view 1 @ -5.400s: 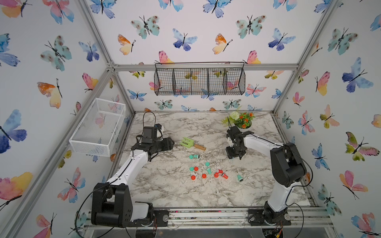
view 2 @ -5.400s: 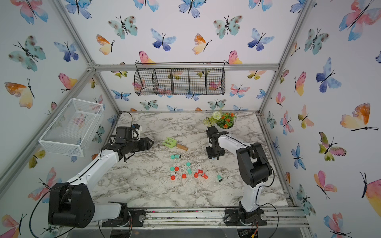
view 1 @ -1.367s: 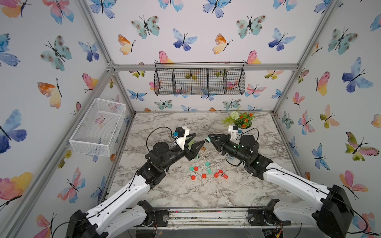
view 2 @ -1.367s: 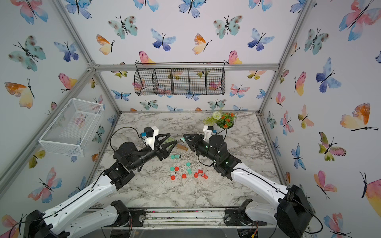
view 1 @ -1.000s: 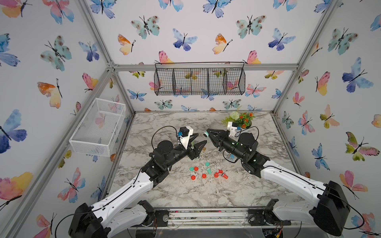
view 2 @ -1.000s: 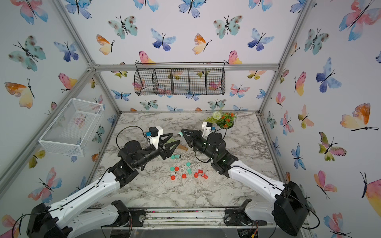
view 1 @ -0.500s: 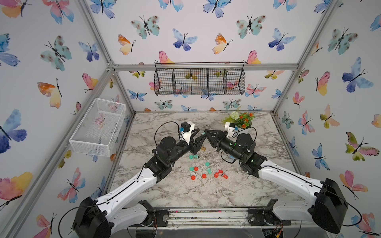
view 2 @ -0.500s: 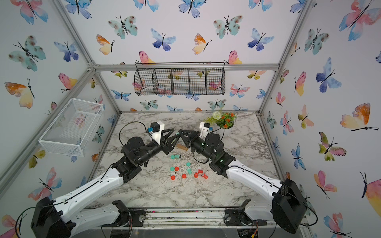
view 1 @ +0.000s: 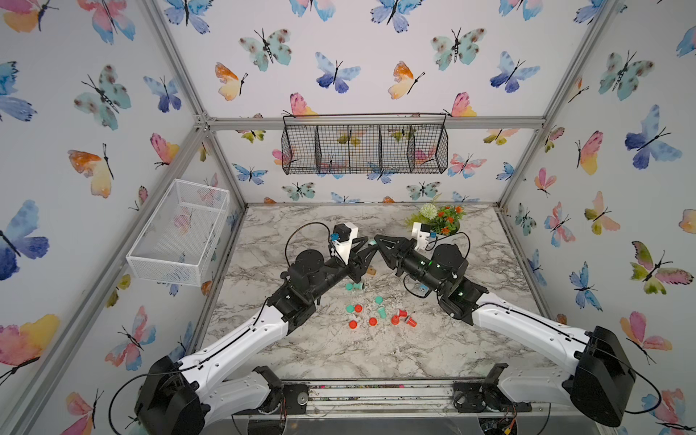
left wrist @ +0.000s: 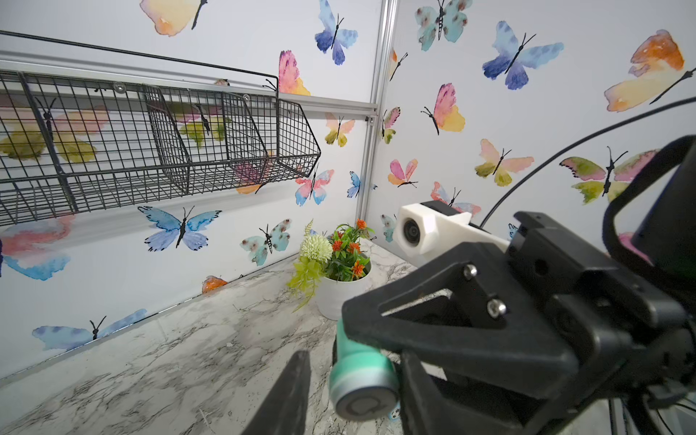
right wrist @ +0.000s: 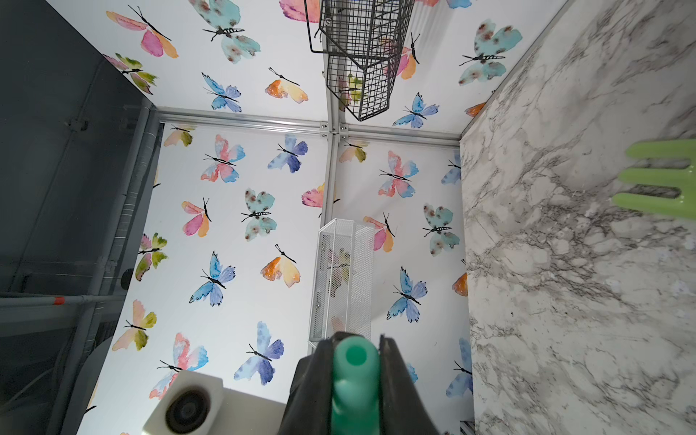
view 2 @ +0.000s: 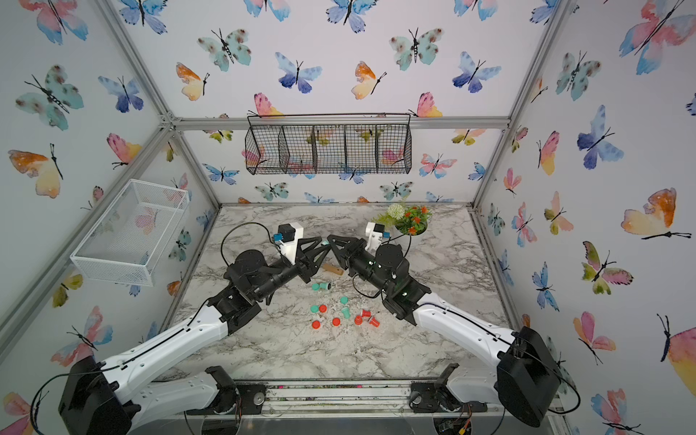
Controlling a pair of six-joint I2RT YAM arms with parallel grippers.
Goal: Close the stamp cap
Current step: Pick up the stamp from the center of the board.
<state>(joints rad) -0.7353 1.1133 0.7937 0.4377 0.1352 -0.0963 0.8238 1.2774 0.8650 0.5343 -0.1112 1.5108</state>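
The teal stamp (right wrist: 354, 376) is clamped tight in the right gripper (right wrist: 356, 342), held in the air above the middle of the counter (view 1: 339, 350), toward its back edge. The left gripper (left wrist: 352, 363) straddles the stamp's free end, partly open, with one finger (left wrist: 293, 380) clear of it.

Smooth marble-look table (view 1: 339, 350); metal wire basket (view 1: 363, 150); matt plastic stamp (left wrist: 359, 380).

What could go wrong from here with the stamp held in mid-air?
1. The stamp sits off-centre between the fingers of the left gripper; an uneven squeeze could twist it in the right gripper.
2. The gripper tips nearly meet, so they could collide.
3. If dropped, it could land among the loose pieces on the table.
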